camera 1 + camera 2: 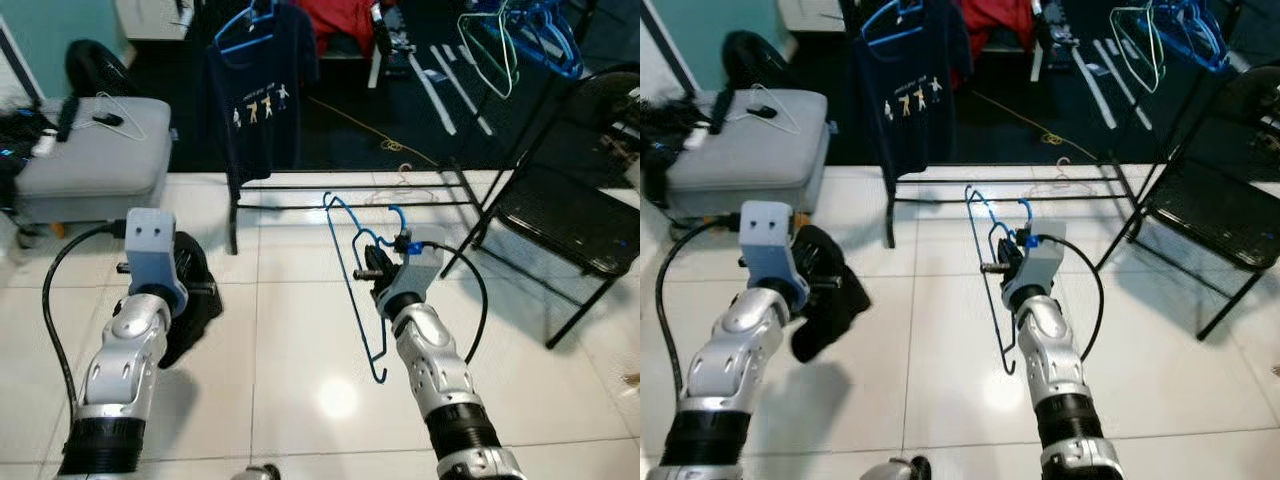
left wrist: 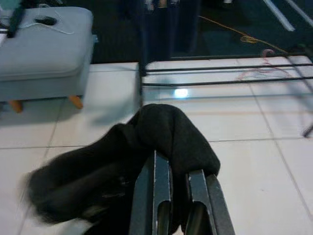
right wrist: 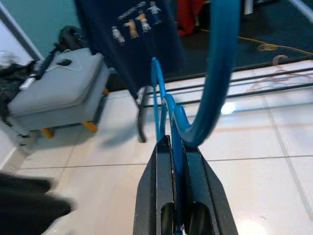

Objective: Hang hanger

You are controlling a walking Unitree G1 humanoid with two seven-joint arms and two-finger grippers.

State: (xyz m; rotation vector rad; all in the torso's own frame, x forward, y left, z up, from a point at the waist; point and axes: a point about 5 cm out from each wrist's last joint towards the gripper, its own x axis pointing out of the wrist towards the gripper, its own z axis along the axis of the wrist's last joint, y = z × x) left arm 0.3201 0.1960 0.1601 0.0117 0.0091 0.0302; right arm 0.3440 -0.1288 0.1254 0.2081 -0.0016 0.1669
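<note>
Room: glossy white tile floor (image 1: 300,400), dark carpet beyond; black clothes rack (image 1: 350,185) is the landmark.
Ottoman (image 1: 95,155): grey, left of rack, white wire hanger lying on top.
Left gripper (image 2: 178,196): low, left of rack & short of it; jaws narrow, clamped on black garment (image 2: 146,147) that droops over the fingers.
T-shirt (image 1: 258,95): navy, on blue hanger at rack's left end.
Right gripper (image 3: 177,196): just in front of rack's low bars, jaws shut tight on blue hanger (image 1: 355,290).
Blue hanger: held upright, hook up near the wrist, body hanging toward floor; not on rack yet.
Folding chair (image 1: 570,215): black, right of rack.
</note>
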